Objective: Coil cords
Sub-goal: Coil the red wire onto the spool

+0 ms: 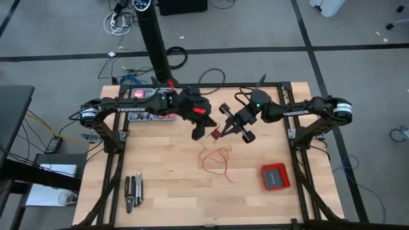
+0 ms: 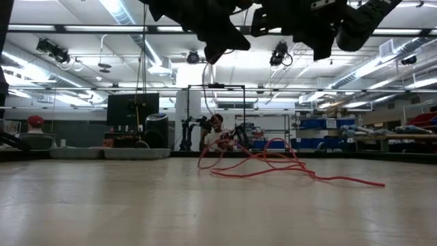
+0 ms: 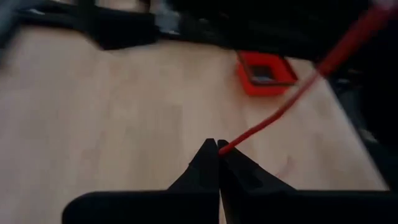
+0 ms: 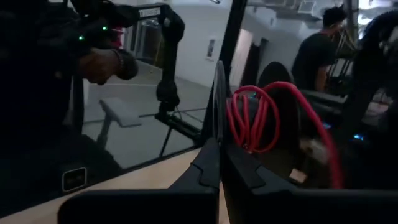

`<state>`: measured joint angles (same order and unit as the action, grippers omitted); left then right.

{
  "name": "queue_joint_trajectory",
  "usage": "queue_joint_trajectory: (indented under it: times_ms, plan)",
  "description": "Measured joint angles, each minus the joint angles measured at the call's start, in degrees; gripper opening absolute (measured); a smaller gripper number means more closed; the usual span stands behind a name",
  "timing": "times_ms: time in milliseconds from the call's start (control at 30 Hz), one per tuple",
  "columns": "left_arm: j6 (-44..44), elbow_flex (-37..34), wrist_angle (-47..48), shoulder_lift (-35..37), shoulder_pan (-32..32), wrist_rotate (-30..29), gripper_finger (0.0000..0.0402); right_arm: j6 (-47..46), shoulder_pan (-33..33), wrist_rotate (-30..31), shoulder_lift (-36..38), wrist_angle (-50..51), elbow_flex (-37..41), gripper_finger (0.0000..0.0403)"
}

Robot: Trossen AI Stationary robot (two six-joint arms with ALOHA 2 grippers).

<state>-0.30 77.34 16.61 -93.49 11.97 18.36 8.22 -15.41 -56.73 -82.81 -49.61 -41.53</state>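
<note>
High view, wire: a thin red wire (image 1: 217, 161) lies in loose loops on the middle of the wooden desk (image 1: 160, 185), its upper end rising to the two tools above it.
Low view, wire: the red loops (image 2: 263, 164) sprawl across the desk surface, one strand trailing off to the side, another climbing upward.
Left tool: the left tool (image 1: 199, 133) hangs over the desk centre, just beside the right one; in the left wrist view its fingers (image 3: 205, 168) are pressed together, clenched on a strand of the red wire (image 3: 280, 109) that runs away taut from the tips.
Right tool: the right tool (image 1: 246, 135) is raised near the left one; in the right wrist view its fingers (image 4: 208, 165) are clenched, with a small bundle of red wire loops (image 4: 255, 121) standing right at the tips.
Red box: a flat red square box (image 1: 275, 176) sits on the desk, well apart from the wire.
Pliers: dark hand tools (image 1: 133, 191) lie near the desk's left front corner.
Room: a person (image 4: 320, 50) stands beyond the desk in the right wrist view.
</note>
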Motion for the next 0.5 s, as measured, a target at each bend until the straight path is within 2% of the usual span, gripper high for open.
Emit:
queue_joint_trajectory:
  times_ms: [333, 500]
  plan:
    - [0.0, 0.2, -0.3, 0.3, -1.4, 3.6, 0.0001, -1.0, -1.6, -1.4, 3.4, 1.1, 0.2, 0.0000]
    - [0.5, 0.2, -0.6, 0.4, -2.8, 3.9, 0.0001, -0.5, -1.8, 1.6, 4.2, 1.2, 0.2, 0.0001]
